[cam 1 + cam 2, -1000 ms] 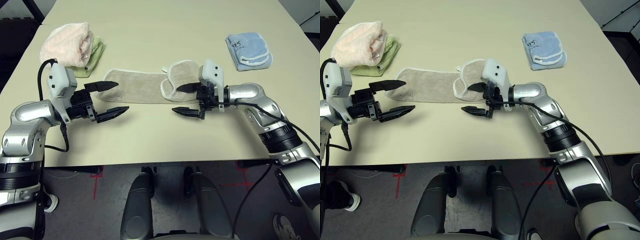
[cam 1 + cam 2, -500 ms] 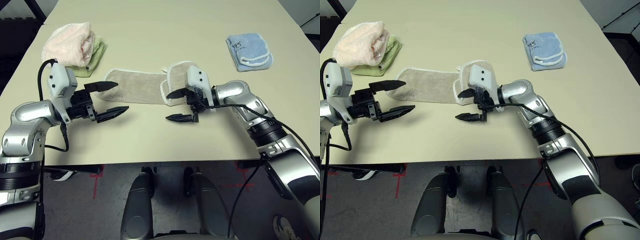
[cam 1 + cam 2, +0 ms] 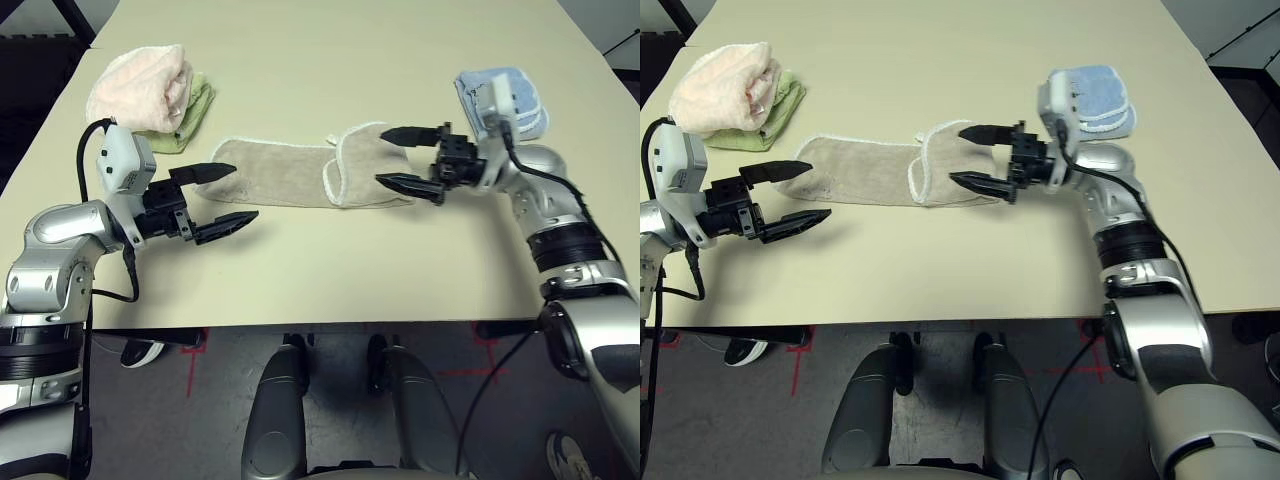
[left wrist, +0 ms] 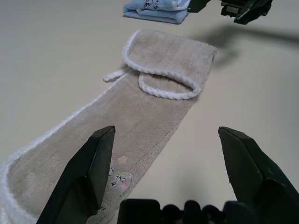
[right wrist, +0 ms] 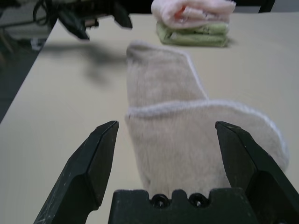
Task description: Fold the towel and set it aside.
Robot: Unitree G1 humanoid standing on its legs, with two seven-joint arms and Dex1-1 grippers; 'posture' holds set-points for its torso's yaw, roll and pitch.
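The beige towel (image 3: 300, 173) lies mid-frame on the tabletop (image 3: 400, 60), right end already doubled over, soft and limp, best pinched at its white-edged corners, with the left claw (image 3: 213, 198) and right claw (image 3: 412, 158) both spread wide, empty.

arms: silver forearms (image 3: 60, 240) — black cables | wrists: white housings | fingers (image 3: 225, 226): black, tapered

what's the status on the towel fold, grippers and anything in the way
Left gripper open, right gripper open, both empty. Beige towel flat on table, right end folded over. Nothing blocking.
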